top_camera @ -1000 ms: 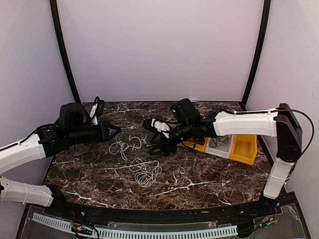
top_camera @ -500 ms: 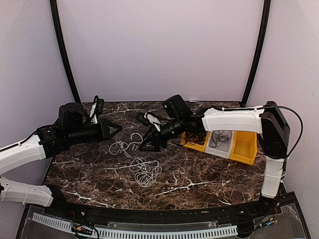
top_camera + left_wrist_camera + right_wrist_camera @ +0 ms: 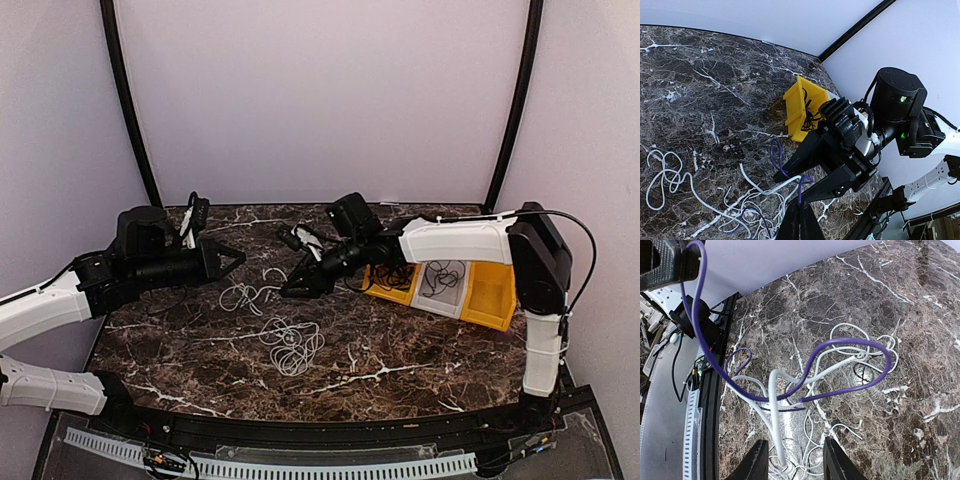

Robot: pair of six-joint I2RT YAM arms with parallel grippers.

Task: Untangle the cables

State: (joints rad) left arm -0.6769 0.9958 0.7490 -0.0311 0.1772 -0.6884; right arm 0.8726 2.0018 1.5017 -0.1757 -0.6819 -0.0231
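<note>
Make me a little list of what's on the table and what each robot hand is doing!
Left gripper: shut on the purple cable
Right gripper: open, white cable running between its fingers
Purple cable: lifted off the table, looped through the white cable
Table: dark marble
Yellow bin: black cable inside

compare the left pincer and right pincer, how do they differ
The left pincer is shut on the purple cable; the right pincer has jaws apart, a white cable between them. The left pincer reaches in from the table's left, the right pincer from its right. Both point at the tangle.
</note>
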